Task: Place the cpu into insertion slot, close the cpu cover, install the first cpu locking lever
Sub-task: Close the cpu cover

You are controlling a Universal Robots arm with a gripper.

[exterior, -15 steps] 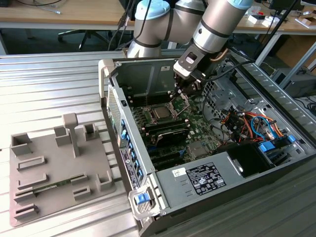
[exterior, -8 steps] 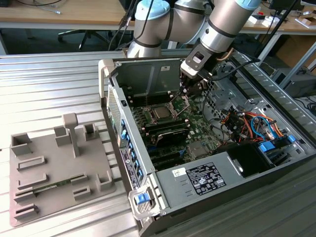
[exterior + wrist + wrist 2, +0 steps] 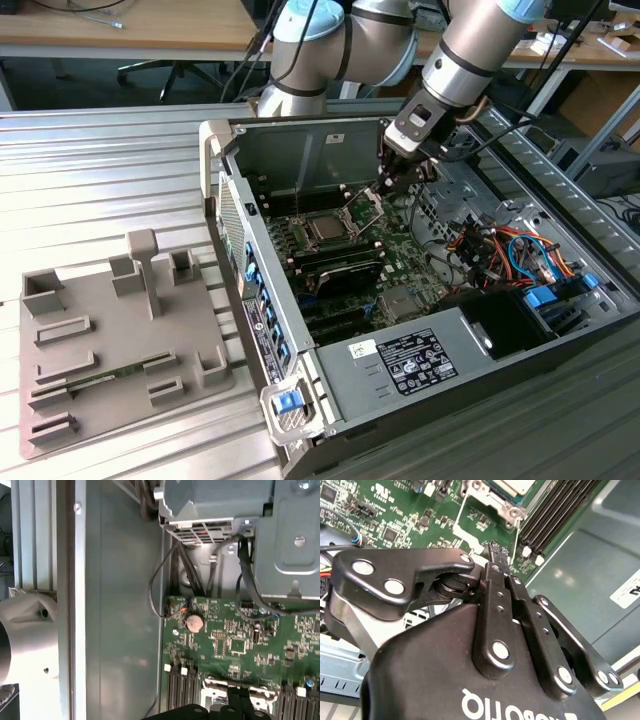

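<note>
On ribbed table (image 3: 100,170): PC case (image 3: 300,155), cpu cover (image 3: 366,207) up | desks (image 3: 120,30) behind

Cpu (image 3: 325,229) in insertion slot (image 3: 306,233), cover (image 3: 366,207) raised

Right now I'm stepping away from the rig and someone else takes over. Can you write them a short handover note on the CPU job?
Gripper: shut, tip down beside the raised cpu cover; whether it pinches anything is unclear.
Cpu: lying in the insertion slot, silvery face up.
Done: cpu placed.
Left: the cover stands open, so closing it and the locking step after it remain.
</note>
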